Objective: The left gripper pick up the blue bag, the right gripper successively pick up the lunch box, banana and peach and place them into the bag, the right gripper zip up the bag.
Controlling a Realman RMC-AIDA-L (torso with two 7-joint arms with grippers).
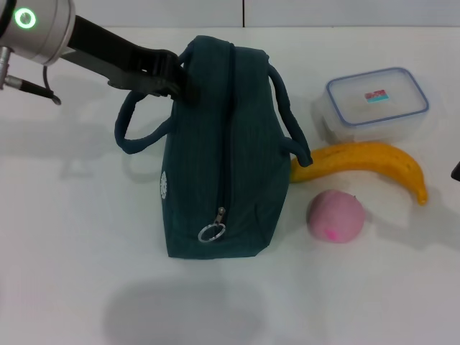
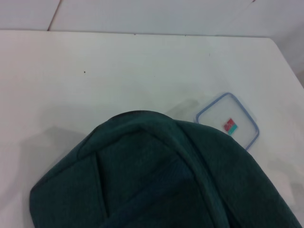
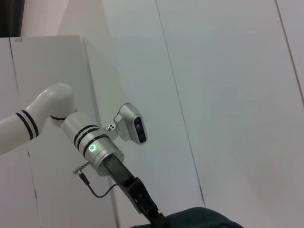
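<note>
My tabletop (image 1: pixel 65 273) is plain white, w/ a soft grey shadow (image 1: pixel 180 313) near the front edge. Behind it I've got a white wall (image 1: pixel 345 11), split by a dark vertical seam (image 1: pixel 243 11). Left wrist view: tiny dark speck (image 2: pixel 84 72) on the table.

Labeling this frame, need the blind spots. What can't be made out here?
- Left gripper: head view, its tips sit against the blue bag; grip state unreadable.
- Right gripper: only a dark sliver at the head view's right edge.
- Banana: near end hidden behind the bag's handle.
- Peach: head view only.
- Bag logo: too small.
</note>
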